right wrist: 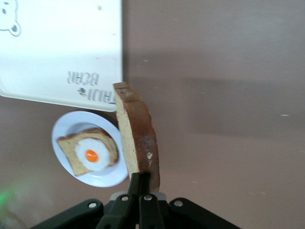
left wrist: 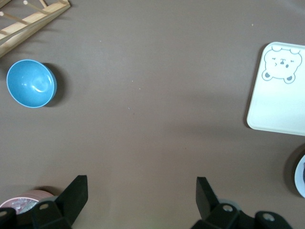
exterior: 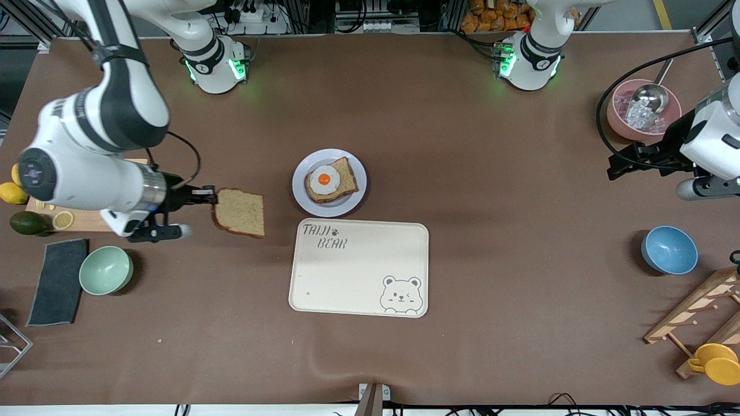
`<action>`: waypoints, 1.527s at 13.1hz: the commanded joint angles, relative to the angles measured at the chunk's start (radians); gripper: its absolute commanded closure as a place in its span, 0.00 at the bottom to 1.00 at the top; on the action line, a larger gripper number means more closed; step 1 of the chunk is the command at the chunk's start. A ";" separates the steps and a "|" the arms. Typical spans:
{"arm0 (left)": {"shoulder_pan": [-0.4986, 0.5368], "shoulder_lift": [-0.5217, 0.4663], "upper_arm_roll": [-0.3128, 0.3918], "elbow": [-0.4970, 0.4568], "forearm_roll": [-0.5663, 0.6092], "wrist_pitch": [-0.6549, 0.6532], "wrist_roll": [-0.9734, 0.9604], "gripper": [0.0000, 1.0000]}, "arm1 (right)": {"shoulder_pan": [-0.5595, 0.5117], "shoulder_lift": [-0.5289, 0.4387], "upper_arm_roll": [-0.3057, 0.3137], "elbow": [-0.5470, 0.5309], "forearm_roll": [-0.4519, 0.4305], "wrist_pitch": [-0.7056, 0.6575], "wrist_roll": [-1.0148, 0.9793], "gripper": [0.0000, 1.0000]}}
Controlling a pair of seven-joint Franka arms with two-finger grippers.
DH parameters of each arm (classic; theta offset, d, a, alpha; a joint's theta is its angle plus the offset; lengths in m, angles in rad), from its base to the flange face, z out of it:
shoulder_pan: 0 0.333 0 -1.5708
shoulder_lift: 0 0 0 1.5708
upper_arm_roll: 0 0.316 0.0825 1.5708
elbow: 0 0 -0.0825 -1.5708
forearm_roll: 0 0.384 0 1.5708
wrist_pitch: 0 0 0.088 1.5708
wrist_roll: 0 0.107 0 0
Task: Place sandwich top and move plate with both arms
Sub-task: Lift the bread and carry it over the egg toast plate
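Observation:
My right gripper [exterior: 213, 196] is shut on the edge of the plain bread slice [exterior: 239, 212] and holds it above the table, toward the right arm's end from the plate. In the right wrist view the slice [right wrist: 138, 143] stands edge-on out of my shut right gripper [right wrist: 144, 180]. The pale plate [exterior: 302, 190] carries a bread slice with a fried egg [exterior: 325, 179]; it also shows in the right wrist view [right wrist: 64, 131]. My left gripper [exterior: 617, 166] is open and empty near the pink bowl; its own view shows the gripper [left wrist: 142, 191] spread over bare table.
A cream bear-print tray [exterior: 358, 268] lies just nearer the camera than the plate. A green bowl [exterior: 106, 270], a dark cloth [exterior: 59, 281] and a cutting board with lemons and avocado [exterior: 87, 219] sit at the right arm's end. A blue bowl [exterior: 669, 249], pink bowl [exterior: 618, 115] and wooden rack [exterior: 699, 306] sit at the left arm's end.

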 commanded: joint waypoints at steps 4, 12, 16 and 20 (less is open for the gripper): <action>0.008 0.026 -0.002 -0.021 -0.106 -0.069 0.113 0.00 | 0.102 0.031 -0.014 -0.049 0.174 0.029 0.033 1.00; -0.029 0.008 -0.017 -0.254 -0.456 0.020 0.099 0.00 | 0.186 0.150 -0.014 -0.049 0.441 0.089 0.007 1.00; -0.032 -0.095 -0.055 -0.498 -0.532 0.194 0.089 0.00 | 0.219 0.187 -0.014 -0.051 0.515 0.072 -0.140 1.00; -0.032 -0.169 -0.161 -0.603 -0.521 0.294 -0.181 0.00 | 0.233 0.181 -0.014 -0.066 0.523 0.022 -0.210 1.00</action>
